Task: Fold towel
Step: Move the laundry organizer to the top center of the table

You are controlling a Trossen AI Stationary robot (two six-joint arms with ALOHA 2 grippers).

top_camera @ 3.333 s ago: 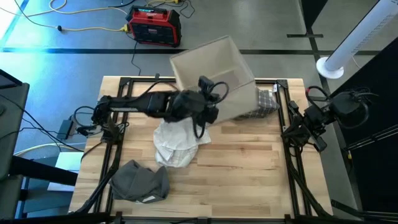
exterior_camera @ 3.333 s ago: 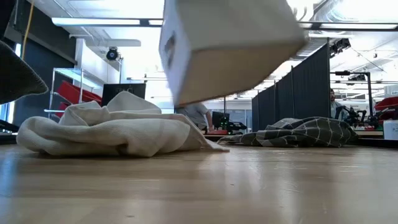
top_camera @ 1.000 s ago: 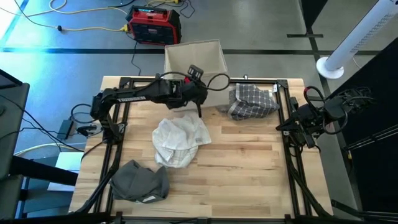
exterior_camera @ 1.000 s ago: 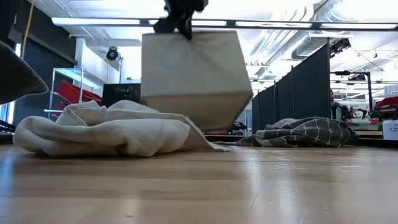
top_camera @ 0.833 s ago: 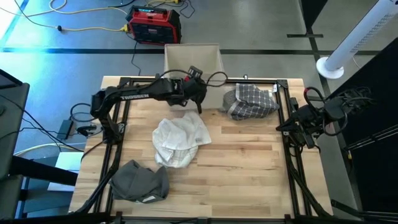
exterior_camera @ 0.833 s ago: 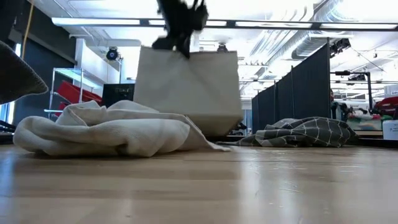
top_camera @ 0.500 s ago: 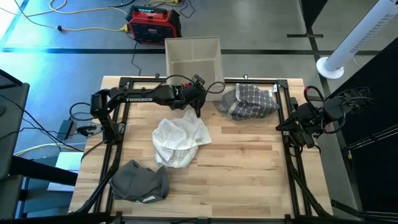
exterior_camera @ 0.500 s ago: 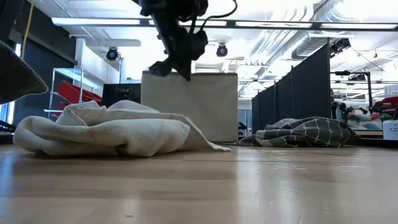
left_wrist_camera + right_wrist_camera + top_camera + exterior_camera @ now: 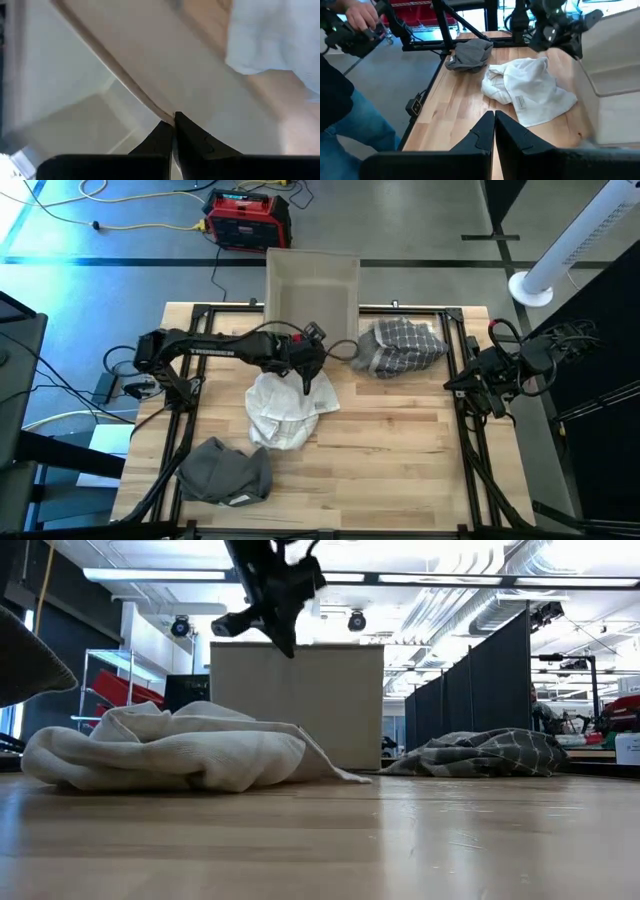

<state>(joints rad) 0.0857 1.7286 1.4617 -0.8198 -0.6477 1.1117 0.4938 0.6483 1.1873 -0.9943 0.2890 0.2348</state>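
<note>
- Hovering over the white towel's [image 9: 287, 406] far edge, the left gripper [image 9: 307, 385] has its fingers pressed together, holding the beige bin's rim.
- The towel lies crumpled mid-table, just in front of the bin [image 9: 311, 284], ready for flattening.
- The right gripper [image 9: 462, 392] waits closed at the table's right edge, clear of the work.

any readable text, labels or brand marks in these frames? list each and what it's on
None can be read.
Lettering on the left arm's link: white marks, too small to read.
Tag on the white towel: printed lines, too blurred to read.
Red and black unit on the floor: no legible brand or label.
Beige bin: no markings visible.
</note>
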